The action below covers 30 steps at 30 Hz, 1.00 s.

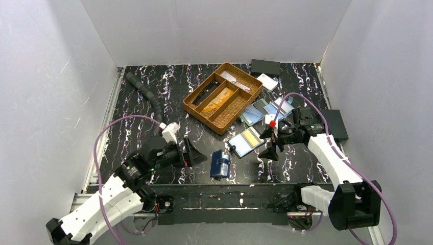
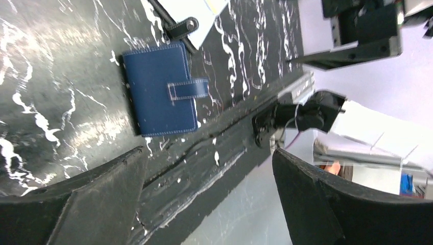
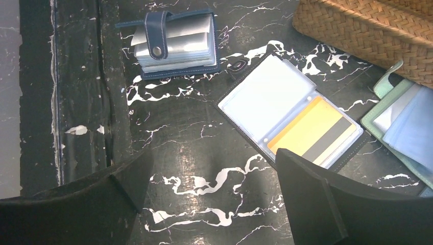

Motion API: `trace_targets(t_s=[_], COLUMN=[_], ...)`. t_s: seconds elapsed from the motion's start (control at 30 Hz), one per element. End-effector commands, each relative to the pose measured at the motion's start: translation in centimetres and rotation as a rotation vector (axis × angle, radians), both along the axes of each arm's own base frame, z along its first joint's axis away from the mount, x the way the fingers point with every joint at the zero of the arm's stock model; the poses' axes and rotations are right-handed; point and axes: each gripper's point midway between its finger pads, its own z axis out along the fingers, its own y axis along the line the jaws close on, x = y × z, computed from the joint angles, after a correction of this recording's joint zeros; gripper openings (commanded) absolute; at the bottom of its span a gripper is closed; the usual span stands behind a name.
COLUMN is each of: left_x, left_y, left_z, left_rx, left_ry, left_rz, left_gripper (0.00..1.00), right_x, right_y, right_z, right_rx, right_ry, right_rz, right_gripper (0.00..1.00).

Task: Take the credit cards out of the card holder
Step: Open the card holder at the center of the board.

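An open dark card holder (image 1: 246,141) lies flat at the table's middle, with a yellow-orange credit card (image 1: 250,137) in its clear sleeve. In the right wrist view the card (image 3: 311,133) has a grey stripe and sits in the holder's (image 3: 265,94) right pocket; the left pocket looks empty. My right gripper (image 1: 269,144) is open and empty just right of this holder; its right finger (image 3: 327,204) overlaps the holder's near edge in that view. My left gripper (image 1: 195,153) is open and empty, left of a closed blue holder (image 1: 220,163), which also shows in the left wrist view (image 2: 162,94).
A wicker divider tray (image 1: 223,97) stands behind the open holder. Mint and blue card holders (image 1: 265,108) lie open to its right. A black corrugated hose (image 1: 148,97) lies at the left. Black boxes (image 1: 334,124) and a white case (image 1: 267,81) sit at the back right.
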Motion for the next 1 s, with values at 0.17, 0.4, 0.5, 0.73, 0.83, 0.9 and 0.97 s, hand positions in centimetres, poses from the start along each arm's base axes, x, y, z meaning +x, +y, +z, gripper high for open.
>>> trace_targets(t_s=[0.17, 0.4, 0.5, 0.73, 0.83, 0.9, 0.97], left_x=[-2.3, -1.7, -0.5, 0.2, 0.3, 0.5, 0.7], left_y=[-2.8, -6.8, -6.2, -6.0, -6.1, -5.9, -5.5], left_z=[-2.7, -6.5, -7.7, -10.6, -11.5, -11.7, -11.7], left_rx=[0.433, 0.743, 0.909, 1.046, 1.034, 1.028, 1.017], left_ry=[-0.026, -0.013, -0.02, -0.007, 0.012, 0.016, 0.019], left_rz=[-0.028, -0.012, 0.056, 0.07, 0.063, 0.074, 0.084], left_gripper=[0.91, 0.98, 0.98, 0.98, 0.98, 0.96, 0.92], right_x=[0.0, 0.0, -0.1, -0.3, -0.3, -0.4, -0.4], right_y=[0.3, 0.3, 0.3, 0.4, 0.4, 0.5, 0.5], right_z=[0.3, 0.3, 0.4, 0.7, 0.8, 0.8, 0.8], right_rx=[0.039, 0.043, 0.046, 0.059, 0.062, 0.063, 0.064], right_ry=[-0.012, -0.009, -0.009, -0.009, -0.01, -0.012, -0.012], right_rz=[0.015, 0.017, 0.018, 0.025, 0.027, 0.028, 0.029], right_gripper=[0.98, 0.98, 0.98, 0.98, 0.98, 0.98, 0.98])
